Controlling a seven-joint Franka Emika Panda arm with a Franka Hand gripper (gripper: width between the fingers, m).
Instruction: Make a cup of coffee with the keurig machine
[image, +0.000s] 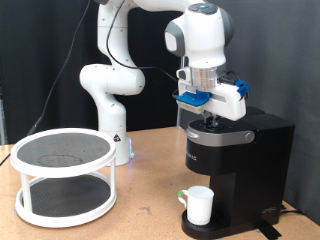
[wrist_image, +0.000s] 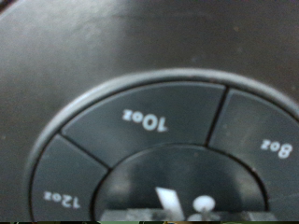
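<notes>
— Buttons marked 12oz, 10oz (wrist_image: 145, 119) and 8oz fill the wrist view. Where is everything?

— Gripper (image: 210, 116) sits atop the keurig machine (image: 235, 150), pressed together, holding nothing. Cup (image: 199, 205) stands under the spout: likely rigid, light, breakable, best grasped by its rim or handle.

close on the keurig machine (wrist_image: 84, 56) lid: 10oz button (wrist_image: 145, 119) between 12oz button (wrist_image: 62, 198) and 8oz button (wrist_image: 276, 145).
</notes>
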